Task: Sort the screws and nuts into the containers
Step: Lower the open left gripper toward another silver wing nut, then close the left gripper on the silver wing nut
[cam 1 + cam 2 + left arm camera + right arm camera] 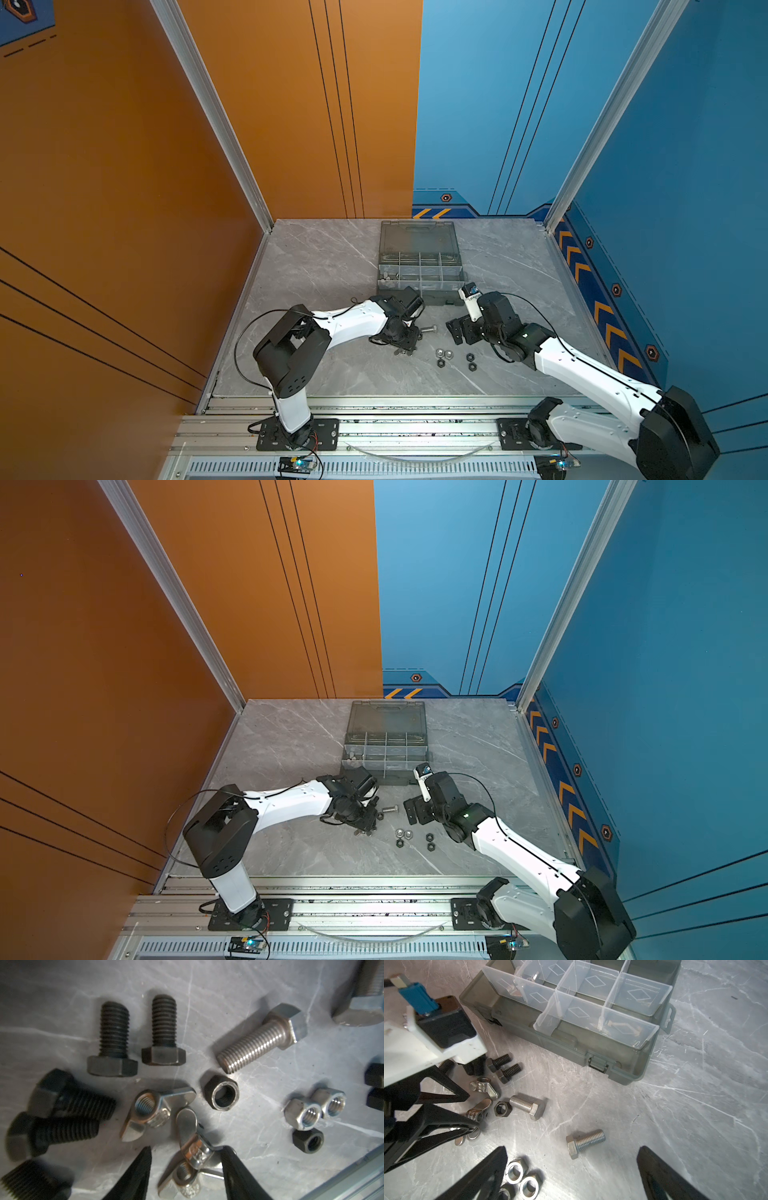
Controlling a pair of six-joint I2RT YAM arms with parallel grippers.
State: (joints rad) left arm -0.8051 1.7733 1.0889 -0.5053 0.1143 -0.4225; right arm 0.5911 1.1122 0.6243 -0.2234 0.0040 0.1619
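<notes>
Left hand (187, 1149) is down at the pile with its black fingers (137, 1174) partly apart, straddling a small silver wing nut (187, 1126). One finger looks to touch it and the other stands clear, so nothing's actually gripped. Two more silver wing nuts (145, 1111) lie just beside that one.

All of this sits on the grey marble-look table (324, 266), off the latch side of the dark grey plastic organiser case (571, 1045). Its smoky lid (417, 239) is swung open on the far side. The short black hex-head bolts (112, 1043) are the bits nearest the case's front wall. One black hex nut (221, 1093) and a longer silver hex-head bolt (264, 1036) lie a bit further out from the case.

Right hand (572, 1147) hangs wide open, holding nothing, near a second silver hex-head bolt (585, 1140), also off the latch side. Furthest from the case are two silver hex nuts (303, 1113) touching each other, with a few more black hex nuts (308, 1140) near them.

Inside the case, a couple of silver pieces (513, 991) sit in compartments (639, 995) at its end on the left arm's side. Can't tell what they are.
</notes>
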